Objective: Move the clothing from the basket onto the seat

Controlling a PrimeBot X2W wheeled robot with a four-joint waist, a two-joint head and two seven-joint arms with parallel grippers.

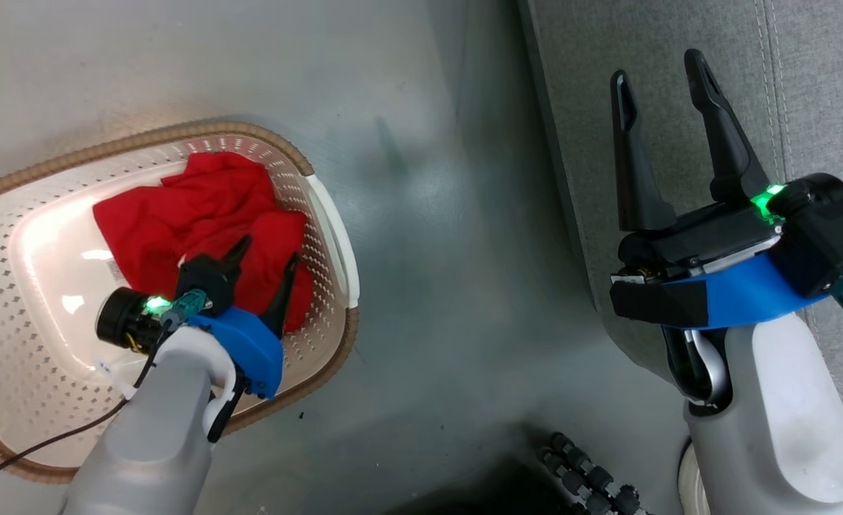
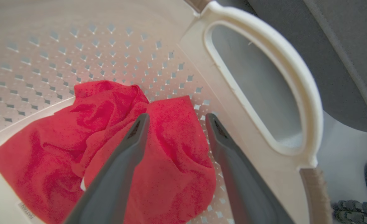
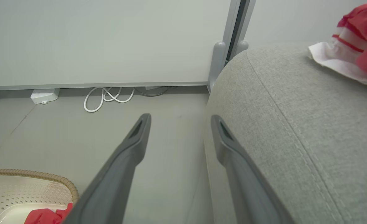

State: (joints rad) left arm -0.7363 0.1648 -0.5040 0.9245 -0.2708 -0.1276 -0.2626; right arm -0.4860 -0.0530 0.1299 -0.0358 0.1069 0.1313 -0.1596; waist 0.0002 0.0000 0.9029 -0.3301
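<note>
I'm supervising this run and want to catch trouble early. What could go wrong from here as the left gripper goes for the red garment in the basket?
1. The left gripper has its open jaws over just one fold of the plain red garment. A pinch there might lift only an edge and slip.
2. One finger sits close to the basket wall by the handle. Closing or lifting could snag or drag the basket.

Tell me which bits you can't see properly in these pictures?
- Head view: the left gripper covers part of the red garment; the basket runs off the left edge.
- Left wrist view: the small label beside that garment is too blurred to read.
- Right wrist view: the striped garment on the seat is cut by the right edge.
</note>
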